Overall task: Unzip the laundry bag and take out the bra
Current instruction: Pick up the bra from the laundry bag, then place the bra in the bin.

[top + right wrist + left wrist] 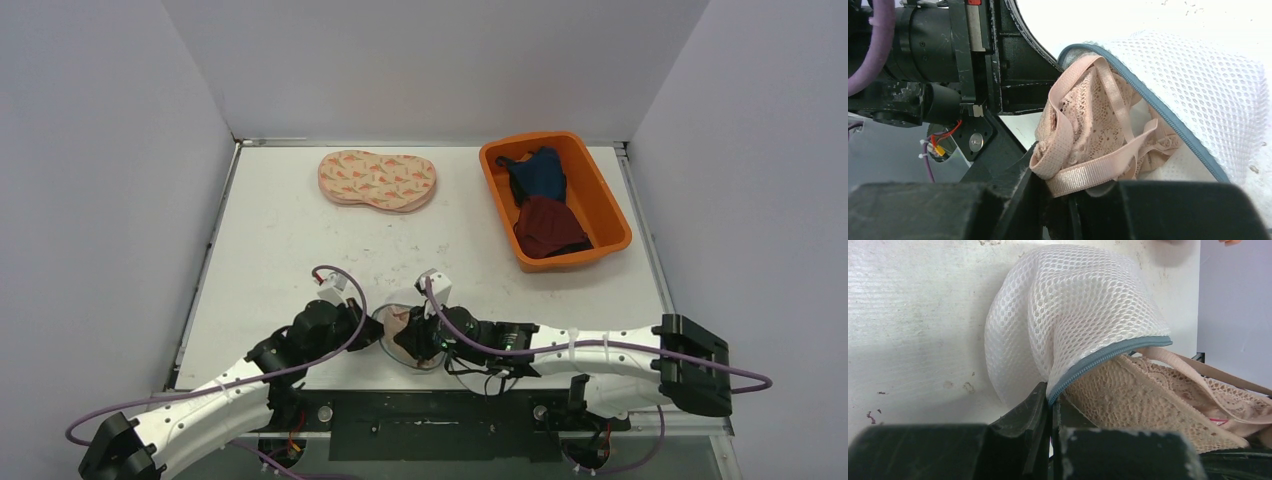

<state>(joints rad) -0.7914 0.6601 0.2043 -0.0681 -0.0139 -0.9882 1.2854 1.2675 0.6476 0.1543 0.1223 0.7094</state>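
The white mesh laundry bag [1068, 315] lies at the table's near edge, its grey-blue zipper edge [1108, 357] open. My left gripper [1052, 402] is shut on the bag's zipper edge. A beige lace bra [1088, 125] sticks out of the bag's mouth. My right gripper [1063, 187] is shut on the bra's straps at the opening. The bag also shows in the right wrist view [1198, 95]. In the top view both grippers, the left [375, 332] and the right [418, 335], meet over the bag [398, 318].
An orange bin [606, 212] with dark blue and maroon clothes stands at the back right. A patterned pink pouch [378, 180] lies at the back centre. The left arm's body [948, 55] is close beside the bag's mouth.
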